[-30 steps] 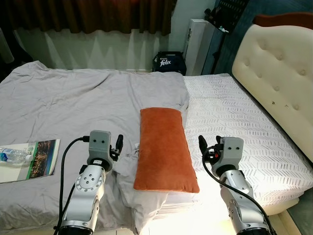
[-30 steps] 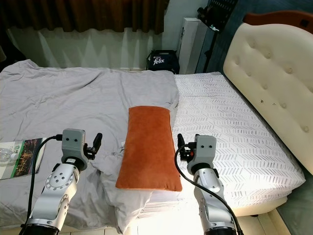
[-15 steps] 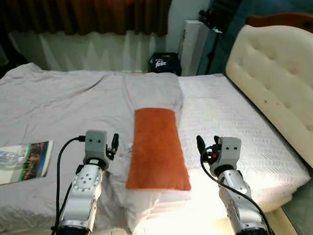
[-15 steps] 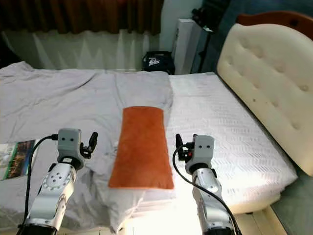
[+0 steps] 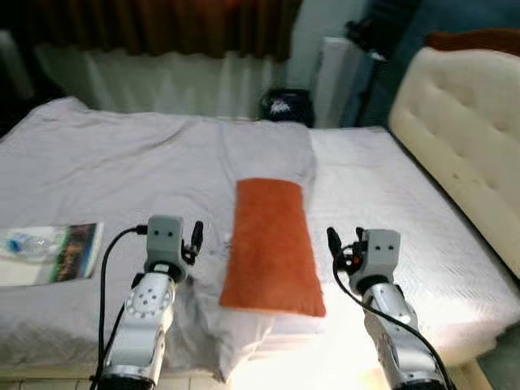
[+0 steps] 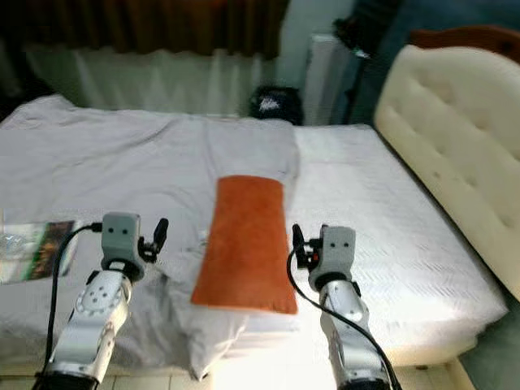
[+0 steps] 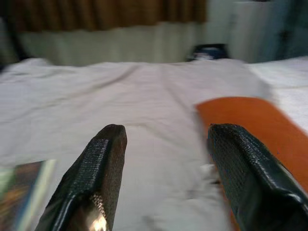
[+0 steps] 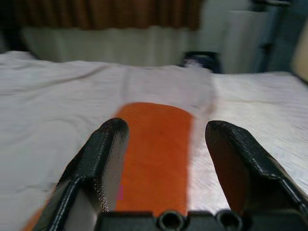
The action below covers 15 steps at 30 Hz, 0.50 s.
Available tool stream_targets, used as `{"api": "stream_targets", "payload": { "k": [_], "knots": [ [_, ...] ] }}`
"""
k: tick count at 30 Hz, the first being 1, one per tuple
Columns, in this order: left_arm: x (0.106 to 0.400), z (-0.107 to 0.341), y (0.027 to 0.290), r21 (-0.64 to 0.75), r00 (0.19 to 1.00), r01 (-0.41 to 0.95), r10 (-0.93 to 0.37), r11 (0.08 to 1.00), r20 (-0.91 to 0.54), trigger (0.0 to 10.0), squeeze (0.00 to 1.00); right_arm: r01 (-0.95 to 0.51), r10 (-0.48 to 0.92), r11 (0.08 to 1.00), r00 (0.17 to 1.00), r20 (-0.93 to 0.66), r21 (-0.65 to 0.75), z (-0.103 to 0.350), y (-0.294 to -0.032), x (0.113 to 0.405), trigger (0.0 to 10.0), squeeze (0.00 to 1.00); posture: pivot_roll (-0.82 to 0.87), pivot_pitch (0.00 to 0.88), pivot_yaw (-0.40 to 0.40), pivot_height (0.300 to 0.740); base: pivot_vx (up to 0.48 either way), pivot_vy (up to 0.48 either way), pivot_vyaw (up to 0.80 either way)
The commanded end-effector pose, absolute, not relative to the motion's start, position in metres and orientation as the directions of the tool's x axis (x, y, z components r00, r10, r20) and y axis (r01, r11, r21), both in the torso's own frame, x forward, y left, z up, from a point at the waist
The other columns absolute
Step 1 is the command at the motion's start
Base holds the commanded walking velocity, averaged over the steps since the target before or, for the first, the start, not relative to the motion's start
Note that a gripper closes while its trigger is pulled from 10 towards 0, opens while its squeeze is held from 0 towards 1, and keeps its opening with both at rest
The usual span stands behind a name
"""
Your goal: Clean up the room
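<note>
An orange pillow (image 5: 271, 243) lies lengthwise on the bed, on a bunched fold of the grey sheet (image 5: 122, 171). My left gripper (image 5: 195, 236) hovers just left of the pillow's near end, open and empty. My right gripper (image 5: 335, 244) hovers just right of it, open and empty too. In the left wrist view the pillow (image 7: 262, 125) lies past the fingers (image 7: 103, 159). The right wrist view has the pillow (image 8: 154, 144) between the fingers (image 8: 108, 149). A magazine (image 5: 69, 252) and a plastic bottle (image 5: 20, 242) lie at the bed's left side.
The white mattress (image 5: 382, 187) lies bare to the right, with a cream tufted headboard (image 5: 463, 130) beyond it. Brown curtains (image 5: 162, 24), a dark bag (image 5: 284, 106) and a white unit (image 5: 337, 77) stand behind the bed. The bed's near edge is just under my arms.
The whole picture has shifted and blurred, so the camera moved. Both grippers stay open beside the pillow; nothing on the bed has moved.
</note>
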<state>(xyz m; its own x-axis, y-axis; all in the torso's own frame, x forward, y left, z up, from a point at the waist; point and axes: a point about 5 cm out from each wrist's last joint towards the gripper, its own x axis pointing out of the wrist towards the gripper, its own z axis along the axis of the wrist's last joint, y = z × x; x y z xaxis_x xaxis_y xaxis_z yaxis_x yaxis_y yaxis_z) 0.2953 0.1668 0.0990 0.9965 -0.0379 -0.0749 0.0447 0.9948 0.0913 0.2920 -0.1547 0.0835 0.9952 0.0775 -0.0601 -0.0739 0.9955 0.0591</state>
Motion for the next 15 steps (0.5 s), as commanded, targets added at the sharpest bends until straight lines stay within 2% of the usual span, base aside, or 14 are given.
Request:
{"api": "stream_targets", "payload": {
  "k": [1,4,5,6,9,10,11,12,13,15],
  "knots": [
    [0.2967,0.0964,0.1602,0.08,0.995,0.056,-0.049,0.995,-0.09,10.0,0.0,-0.053,0.057,0.997,0.996,-0.069,0.06,0.0832,-0.1609,0.2916,10.0,0.0,0.03,0.0,-0.065,0.74,0.0,0.0,0.0],
    [0.2967,0.096,0.1602,0.075,0.995,0.056,-0.049,0.996,-0.087,10.0,0.0,-0.048,0.051,0.997,0.997,-0.064,0.058,0.0838,-0.1621,0.2915,10.0,0.0,0.03,0.0,-0.065,0.74,0.0,0.0,0.0],
    [0.2965,0.0963,0.1603,0.074,0.995,0.055,-0.049,0.996,-0.083,7.1,0.0,-0.047,0.05,0.997,0.997,-0.062,0.056,0.0841,-0.1625,0.2912,10.0,0.0,0.03,0.0,-0.065,0.74,0.0,0.0,0.0],
    [0.296,0.0977,0.16,0.068,0.996,0.057,-0.052,0.996,-0.068,0.0,0.0,-0.047,0.05,0.997,0.997,-0.06,0.053,0.0842,-0.1627,0.291,10.0,0.0,0.03,0.0,-0.065,0.74,0.0,0.0,0.0],
    [0.2955,0.0985,0.1591,0.064,0.996,0.064,-0.06,0.996,-0.06,0.0,0.0,-0.045,0.048,0.998,0.997,-0.059,0.051,0.0843,-0.163,0.2908,10.0,0.0,0.03,0.0,-0.064,0.74,0.0,0.0,0.0],
    [0.2956,0.0978,0.1589,0.069,0.996,0.064,-0.059,0.996,-0.065,0.0,0.0,-0.043,0.045,0.998,0.997,-0.06,0.049,0.0839,-0.1633,0.2907,4.9,0.0,0.03,0.0,-0.064,0.74,0.0,0.0,0.0],
    [0.2956,0.0978,0.1589,0.069,0.996,0.064,-0.059,0.996,-0.065,0.0,0.0,-0.043,0.045,0.998,0.997,-0.06,0.049,0.0839,-0.1633,0.2907,4.9,0.0,0.03,0.0,-0.064,0.74,0.0,0.0,0.0],
    [0.2955,0.1004,0.1583,0.052,0.997,0.073,-0.071,0.996,-0.038,0.0,0.0,-0.042,0.044,0.998,0.997,-0.06,0.047,0.0837,-0.1636,0.2903,4.2,0.0,0.03,0.0,-0.063,0.74,0.0,0.0,0.0],
    [0.2959,0.1001,0.1585,0.062,0.997,0.071,-0.068,0.996,-0.044,0.0,0.0,-0.04,0.043,0.998,0.997,-0.059,0.048,0.0837,-0.1638,0.2901,0.0,0.0,0.03,0.0,-0.062,0.74,0.0,0.0,0.0],
    [0.2962,0.0999,0.1587,0.07,0.997,0.07,-0.067,0.995,-0.05,0.0,0.0,-0.038,0.041,0.998,0.997,-0.058,0.052,0.0836,-0.164,0.29,0.0,0.0,0.03,0.0,-0.061,0.74,0.0,0.0,0.0]
  ]
}}
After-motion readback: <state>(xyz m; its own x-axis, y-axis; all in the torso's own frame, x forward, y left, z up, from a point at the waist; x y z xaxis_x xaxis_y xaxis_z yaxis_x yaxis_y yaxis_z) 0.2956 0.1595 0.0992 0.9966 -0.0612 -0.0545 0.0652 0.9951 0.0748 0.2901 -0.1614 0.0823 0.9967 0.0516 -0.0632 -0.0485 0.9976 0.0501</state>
